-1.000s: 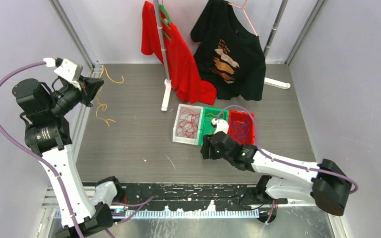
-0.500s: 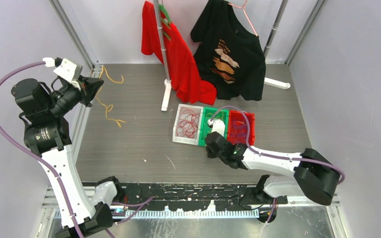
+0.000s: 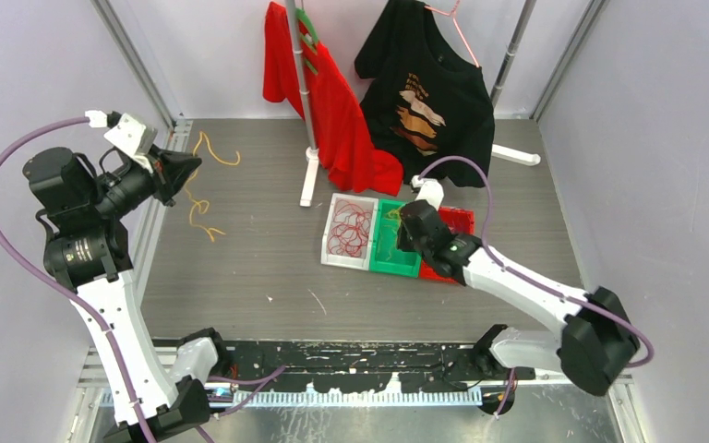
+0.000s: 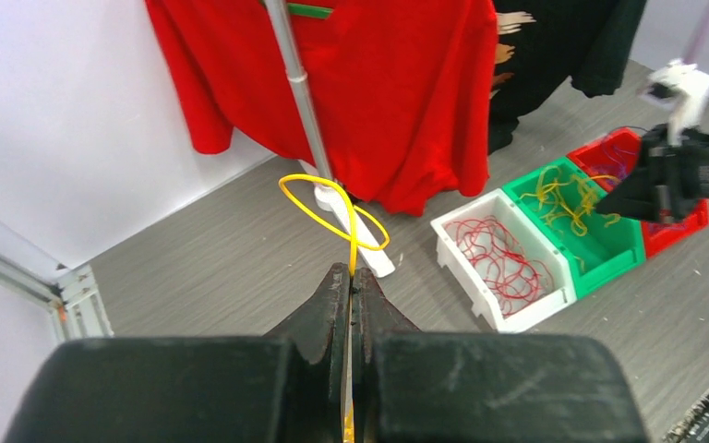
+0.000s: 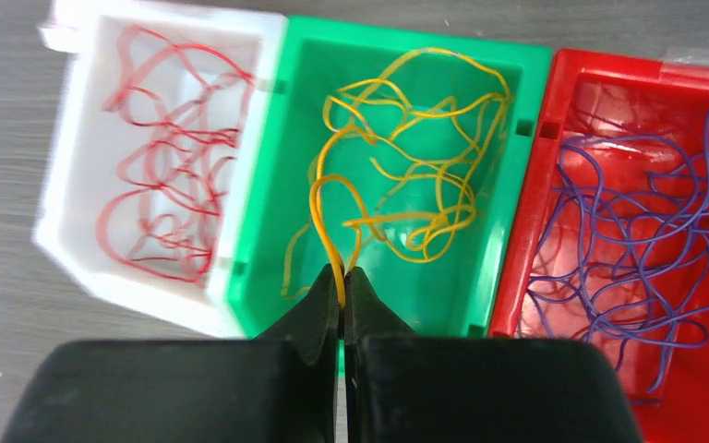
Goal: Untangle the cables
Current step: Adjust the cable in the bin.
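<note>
Left gripper (image 3: 181,170), at the upper left of the overhead view, has its black jaws pressed together on a thin yellow cable (image 4: 352,242). In its wrist view the wire rises from between the fingertips and curls into a loop at mid-frame. From overhead, one part of this wire curls above the jaws in the frame and another part hangs below them in loose coils over the grey wood-grain table (image 3: 258,277). Whether its lower end touches that surface I cannot tell.

Right of centre, three small rectangular plastic bins stand side by side, touching. The white plastic bin (image 5: 63,185) on the left holds tangled thin red cables (image 4: 501,261). The green plastic bin (image 5: 406,51) in the middle holds a heap of thin yellow cables (image 5: 404,118). Right gripper (image 5: 342,277) sits over the lower edge of this bin in its wrist view. Its jaws are closed tight on one yellow strand that arches up out of the heap. The red plastic bin (image 5: 526,231) on the right holds thin purple cables (image 5: 628,217), spread in loose curls.

Along the top of the overhead view, a red T-shirt (image 3: 337,111) and a black printed T-shirt (image 3: 434,101) hang beside a metal stand pole (image 3: 303,83).
</note>
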Available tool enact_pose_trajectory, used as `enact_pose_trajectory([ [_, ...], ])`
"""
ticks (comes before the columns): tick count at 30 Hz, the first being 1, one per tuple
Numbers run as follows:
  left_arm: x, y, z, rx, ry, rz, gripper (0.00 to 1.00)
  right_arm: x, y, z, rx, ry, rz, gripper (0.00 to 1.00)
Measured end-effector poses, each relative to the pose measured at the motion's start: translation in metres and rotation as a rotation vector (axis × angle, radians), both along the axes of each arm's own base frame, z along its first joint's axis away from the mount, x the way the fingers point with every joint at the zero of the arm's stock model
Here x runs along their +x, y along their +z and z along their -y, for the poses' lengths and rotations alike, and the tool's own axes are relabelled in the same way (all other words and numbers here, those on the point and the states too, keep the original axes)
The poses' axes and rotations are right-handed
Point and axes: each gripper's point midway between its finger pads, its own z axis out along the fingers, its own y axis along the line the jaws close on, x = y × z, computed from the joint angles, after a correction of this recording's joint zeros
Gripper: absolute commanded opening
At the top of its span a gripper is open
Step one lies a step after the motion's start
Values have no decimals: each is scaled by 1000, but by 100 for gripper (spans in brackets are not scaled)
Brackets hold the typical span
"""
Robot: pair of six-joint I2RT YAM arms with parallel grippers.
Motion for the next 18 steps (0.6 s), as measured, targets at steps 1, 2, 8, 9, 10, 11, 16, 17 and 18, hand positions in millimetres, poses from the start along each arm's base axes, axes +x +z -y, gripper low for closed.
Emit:
enact_pose_trajectory([
  [1, -1, -1, 2, -4, -9, -5, 0, 3, -8, 3, -22, -5, -21, 1],
  [2, -3, -1, 3, -9, -21, -10, 0, 6, -18, 4, -48, -5, -48, 1],
  [8, -14, -1, 20, -92, -108, -63, 0, 27, -50, -9, -146, 27, -141, 1],
  [9, -17, -1, 23, -111, -124, -75, 0, 31, -52, -13, -152, 32, -147, 1],
  [10, -19, 0, 26, -130, -142, -84, 0, 36, -55, -17, -159, 38, -154, 1],
  [11, -21, -1, 29, -154, -163, -99, 0, 40, -59, -22, -165, 43, -160, 8],
  [16, -29, -2, 40, -231, -235, -153, 0, 45, -73, -27, -215, 70, -199, 53],
  [17, -31, -2, 42, -242, -247, -160, 0, 44, -71, -27, -218, 74, -199, 57],
  [18, -32, -2, 43, -251, -259, -166, 0, 42, -65, -26, -222, 83, -190, 58],
])
